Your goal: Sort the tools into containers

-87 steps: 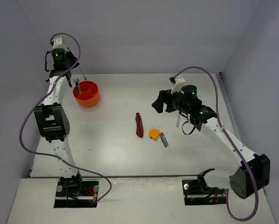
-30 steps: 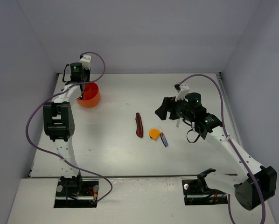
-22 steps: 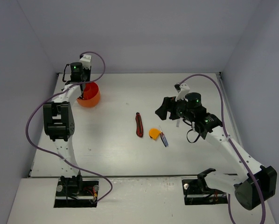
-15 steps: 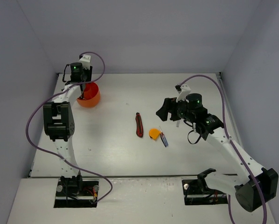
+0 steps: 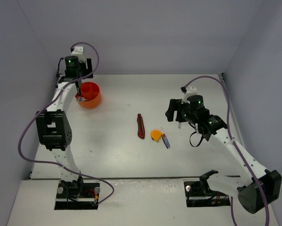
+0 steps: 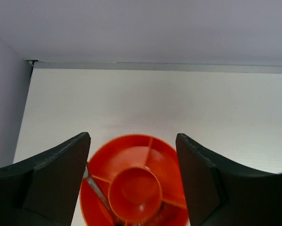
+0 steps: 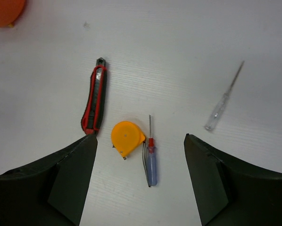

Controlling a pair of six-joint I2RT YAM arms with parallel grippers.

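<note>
Hovering above the orange-red tub [image 6: 165,157] at the far left of the table [image 5: 131,155], my left gripper [image 6: 132,137] stood wide open and empty, its fingers straddling the tub's rim in the wrist view. One thin silver wrench [image 6: 96,192] lay slanted in a left-hand compartment beside the central ring [image 6: 135,189], so I judged that part of the sorting done. My right gripper [image 7: 140,138] was likewise spread wide with nothing in it, hanging over the tools not yet sorted, mid-table and well apart from the tub. Below it lay the red-black handled tool [image 7: 95,101], the round orange tape measure [image 7: 127,137] near it, and the blue-red screwdriver [image 7: 151,162] touching or almost touching the tape measure. A slim clear-handled screwdriver [image 7: 219,110] lay apart to the right. I judged the wide opening suited coming down around one of these, though the crowded pair risked being nudged together.
</note>
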